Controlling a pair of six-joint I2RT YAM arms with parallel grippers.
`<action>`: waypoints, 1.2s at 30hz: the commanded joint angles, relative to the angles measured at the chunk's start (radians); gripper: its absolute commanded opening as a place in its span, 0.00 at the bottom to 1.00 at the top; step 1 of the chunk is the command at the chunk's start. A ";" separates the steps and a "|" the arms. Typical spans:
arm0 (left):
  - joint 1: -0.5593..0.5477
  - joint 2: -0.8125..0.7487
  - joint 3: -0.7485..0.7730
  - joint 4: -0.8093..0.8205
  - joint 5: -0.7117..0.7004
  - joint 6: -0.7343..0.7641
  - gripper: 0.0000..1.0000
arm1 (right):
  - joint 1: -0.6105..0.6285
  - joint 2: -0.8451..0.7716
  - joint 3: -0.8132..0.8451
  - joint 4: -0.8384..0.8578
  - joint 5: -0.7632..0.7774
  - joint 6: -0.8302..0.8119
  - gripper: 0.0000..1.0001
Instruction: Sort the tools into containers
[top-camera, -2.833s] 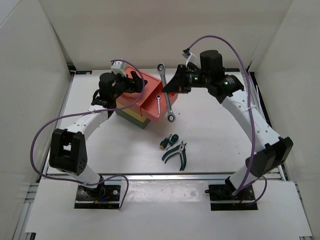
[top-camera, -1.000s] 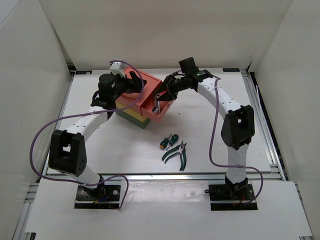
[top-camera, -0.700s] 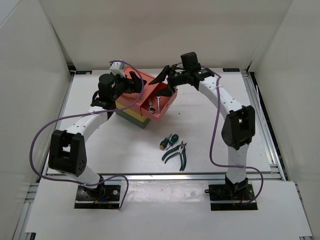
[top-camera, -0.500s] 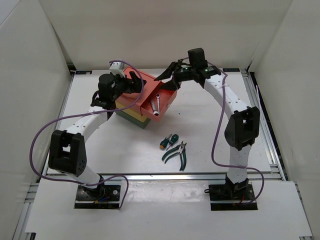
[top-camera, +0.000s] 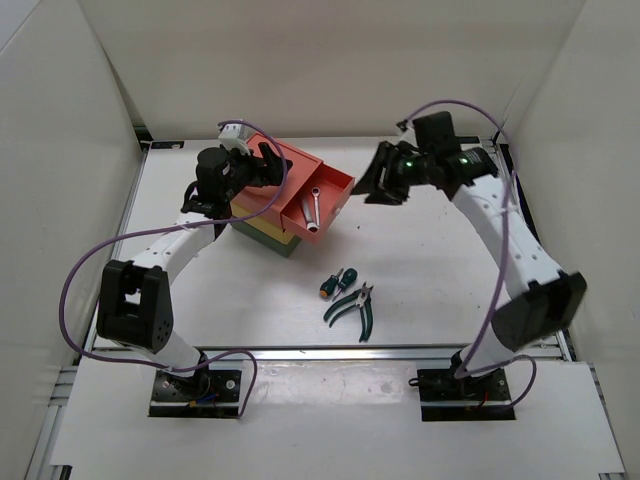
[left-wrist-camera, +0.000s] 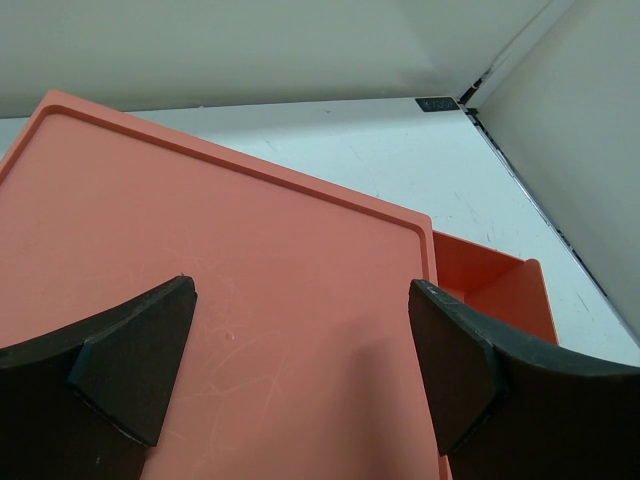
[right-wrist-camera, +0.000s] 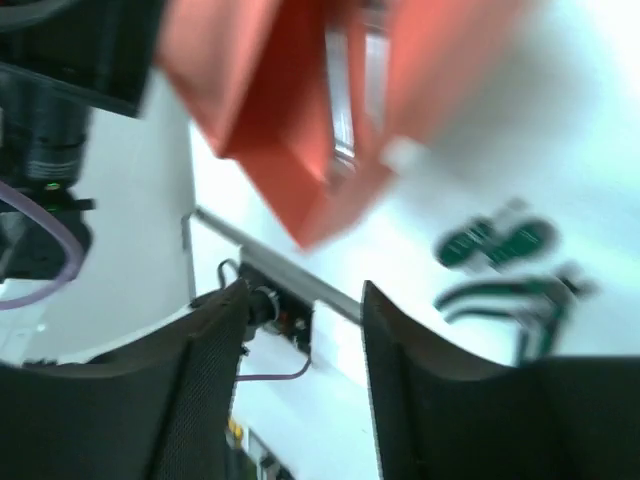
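Note:
The stack of drawer boxes (top-camera: 262, 205) stands at the back left, salmon on top. Its salmon drawer (top-camera: 330, 212) is pulled out and the silver wrench (top-camera: 311, 209) lies in it. The green pliers (top-camera: 353, 308) and two stubby screwdrivers (top-camera: 338, 280) lie on the table in front. My left gripper (top-camera: 262, 165) is open, its fingers (left-wrist-camera: 130, 365) spread just above the salmon top (left-wrist-camera: 230, 290). My right gripper (top-camera: 375, 185) is open and empty, in the air right of the drawer. Its blurred wrist view shows the drawer (right-wrist-camera: 300, 110), the screwdrivers (right-wrist-camera: 495, 240) and the pliers (right-wrist-camera: 510, 295).
White walls close the table in on the left, back and right. A metal rail (top-camera: 300, 350) runs along the table's near edge. Purple cables loop off both arms.
My right gripper carried the silver wrench to the open salmon drawer, let it go there and pulled back to the right, empty. The left arm has not moved.

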 joint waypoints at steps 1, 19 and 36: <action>0.017 0.018 -0.052 -0.197 -0.023 -0.021 0.99 | -0.062 -0.139 -0.135 -0.010 0.156 -0.065 0.52; 0.017 0.040 -0.053 -0.192 0.007 -0.037 0.99 | 0.065 0.137 -0.098 0.122 0.094 -0.046 0.21; -0.029 0.043 -0.098 -0.170 0.044 -0.047 0.99 | 0.110 0.431 0.071 0.418 -0.194 0.028 0.44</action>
